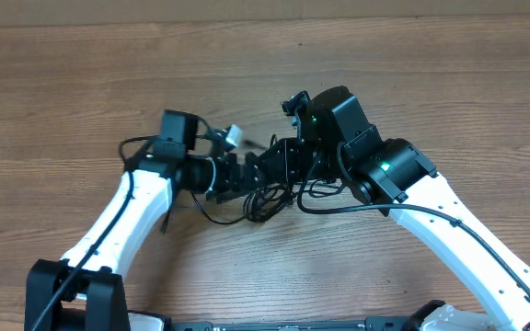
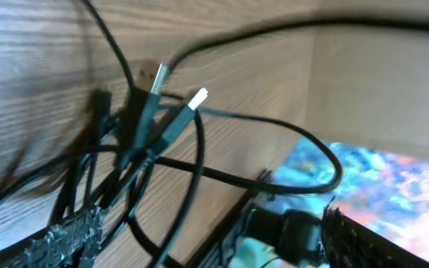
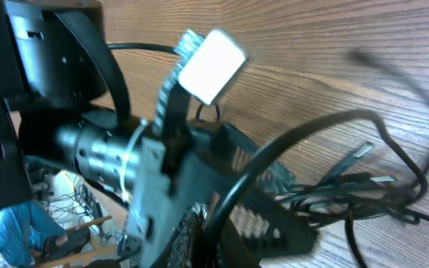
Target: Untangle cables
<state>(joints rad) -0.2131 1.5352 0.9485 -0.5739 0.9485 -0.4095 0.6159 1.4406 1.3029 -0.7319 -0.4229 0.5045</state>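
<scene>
Evidently the left claw (image 2: 211,240) gapes wide over thin black tangled cables (image 2: 147,119) to seize one; right claw (image 1: 279,164) closed, hold unclear.

From overhead the cables (image 1: 263,200) lie mostly under the left gripper (image 1: 245,176) and right gripper (image 1: 282,164), so their crossings and both sets of fingertips cannot be made out. The left wrist view cuts its fingers (image 2: 69,240) off at the bottom edge and blurs the top cord (image 2: 274,30); in the right wrist view the blurred left arm (image 3: 99,152) lies behind that camera's own fingers.
</scene>
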